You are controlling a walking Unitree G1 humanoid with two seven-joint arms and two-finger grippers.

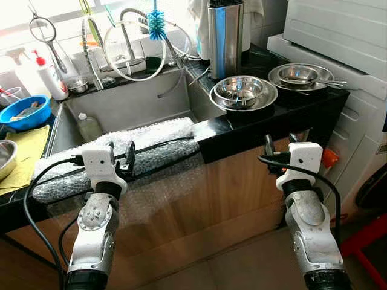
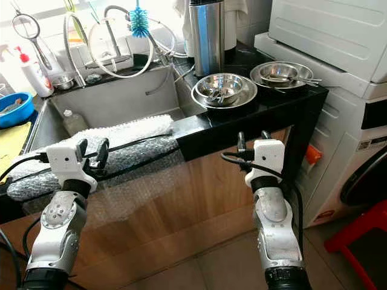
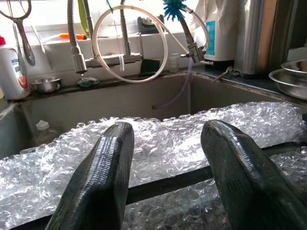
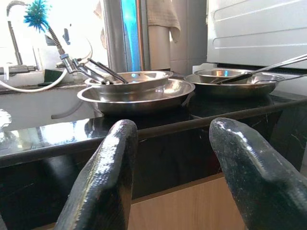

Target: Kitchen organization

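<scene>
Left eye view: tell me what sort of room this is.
A home kitchen, most likely. A steel sink with a tap sits in a black counter, steel bowls are stacked on it, and a white washing machine stands beside.

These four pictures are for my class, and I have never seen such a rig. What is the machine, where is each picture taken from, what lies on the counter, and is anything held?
A humanoid robot stands before a kitchen counter. Two pictures come from its head camera, looking down; the other two from cameras on its wrists, looking along the black fingers. The left hand hangs open before bubble wrap covering the sink's front edge. The right hand hangs open below the counter edge. On the counter are steel bowls and a tall steel canister. Nothing is held.
</scene>
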